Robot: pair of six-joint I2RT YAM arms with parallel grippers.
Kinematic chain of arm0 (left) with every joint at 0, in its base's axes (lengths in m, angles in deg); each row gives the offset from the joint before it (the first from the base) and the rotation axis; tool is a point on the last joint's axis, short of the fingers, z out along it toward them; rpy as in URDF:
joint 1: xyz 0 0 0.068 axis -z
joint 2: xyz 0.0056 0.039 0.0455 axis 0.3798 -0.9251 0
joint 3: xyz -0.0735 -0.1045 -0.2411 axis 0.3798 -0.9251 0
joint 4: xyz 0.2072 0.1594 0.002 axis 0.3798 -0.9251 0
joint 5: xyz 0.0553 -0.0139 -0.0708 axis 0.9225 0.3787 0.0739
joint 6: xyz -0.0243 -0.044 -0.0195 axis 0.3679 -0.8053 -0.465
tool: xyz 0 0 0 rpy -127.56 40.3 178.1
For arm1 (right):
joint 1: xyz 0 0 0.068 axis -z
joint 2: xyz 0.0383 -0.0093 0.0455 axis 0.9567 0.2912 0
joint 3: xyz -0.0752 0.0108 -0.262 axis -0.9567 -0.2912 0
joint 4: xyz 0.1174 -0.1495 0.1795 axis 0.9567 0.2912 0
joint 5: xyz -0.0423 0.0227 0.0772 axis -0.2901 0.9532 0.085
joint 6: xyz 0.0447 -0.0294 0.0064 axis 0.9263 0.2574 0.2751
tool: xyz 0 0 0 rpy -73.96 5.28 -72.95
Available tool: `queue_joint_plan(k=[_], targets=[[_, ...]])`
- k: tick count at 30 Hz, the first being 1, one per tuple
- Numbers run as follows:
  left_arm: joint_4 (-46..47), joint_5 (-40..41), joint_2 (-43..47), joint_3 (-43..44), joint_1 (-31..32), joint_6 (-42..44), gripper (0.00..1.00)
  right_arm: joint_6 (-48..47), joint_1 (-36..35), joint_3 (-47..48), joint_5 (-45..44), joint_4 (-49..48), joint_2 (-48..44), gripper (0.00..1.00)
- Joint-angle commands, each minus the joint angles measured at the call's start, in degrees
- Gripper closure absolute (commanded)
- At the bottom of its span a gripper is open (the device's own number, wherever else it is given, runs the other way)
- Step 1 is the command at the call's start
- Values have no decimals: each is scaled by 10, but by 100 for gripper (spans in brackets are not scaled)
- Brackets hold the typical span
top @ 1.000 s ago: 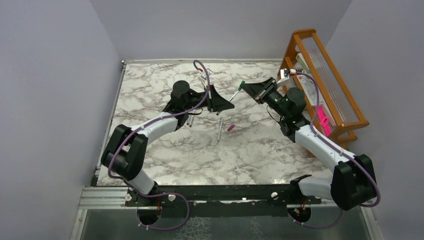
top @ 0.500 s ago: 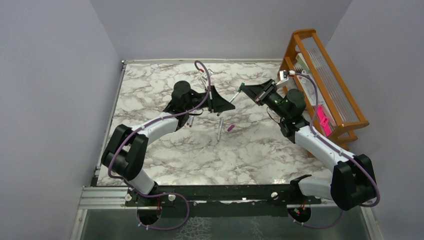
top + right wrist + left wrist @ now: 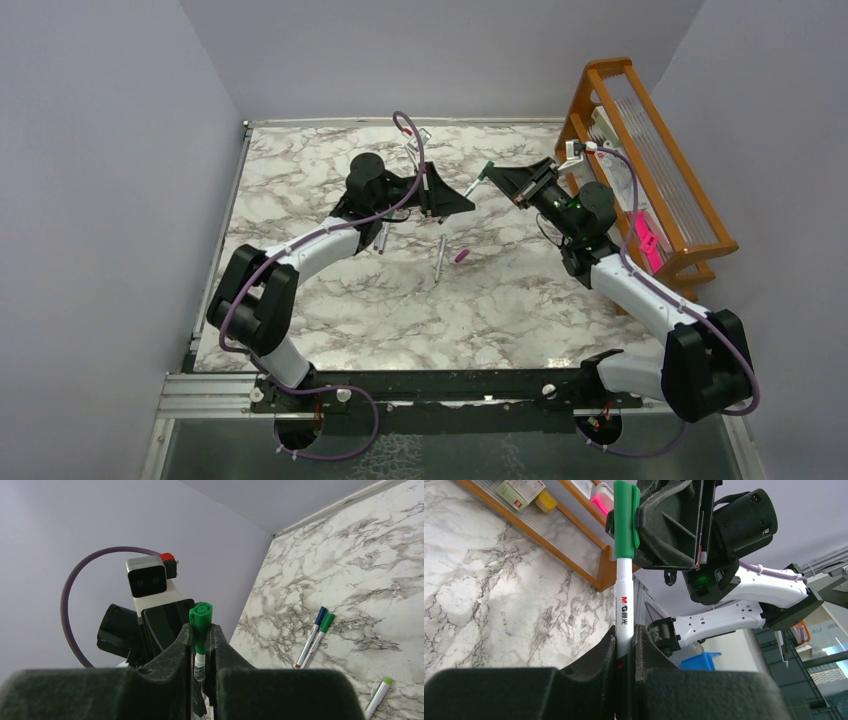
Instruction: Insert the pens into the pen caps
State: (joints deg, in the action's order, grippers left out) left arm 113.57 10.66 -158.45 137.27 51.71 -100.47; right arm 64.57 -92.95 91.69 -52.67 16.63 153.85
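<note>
left gripper (image 3: 625, 647) clamped on the pen (image 3: 623, 605) barrel; right gripper (image 3: 201, 642) clamped on the green cap (image 3: 626, 515). Pen end sits inside the cap, both held above the table (image 3: 520, 290), about 1 o'clock of its centre. Spare pen (image 3: 440, 256) lies near centre, magenta cap (image 3: 462, 256) at its 3 o'clock.

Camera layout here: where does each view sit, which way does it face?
Top external: above and behind the bases, looking down on the marble table; left arm and right arm show whole.
Left wrist: on the left arm, facing the right arm and orange rack; own left pincer shut on the pen.
Right wrist: on the right arm, facing the left arm; own right pincer shut on the green cap.
Shared: both wrist views show that pen and cap.
</note>
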Motion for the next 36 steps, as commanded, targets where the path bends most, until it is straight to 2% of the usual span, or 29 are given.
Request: queue_joint_plan(k=[1, 14, 23, 36], targets=[[47, 10, -6, 46, 3, -6, 100, 7, -5, -18, 65, 1, 14, 99], [78, 8, -42, 107, 14, -35, 100, 17, -10, -22, 108, -18, 37, 99], [91, 5, -61, 129, 16, -48, 100, -1, -16, -8, 152, 23, 58, 99], [105, -3, -108, 221, 17, -72, 100, -13, -32, -8, 181, 36, 73, 99]])
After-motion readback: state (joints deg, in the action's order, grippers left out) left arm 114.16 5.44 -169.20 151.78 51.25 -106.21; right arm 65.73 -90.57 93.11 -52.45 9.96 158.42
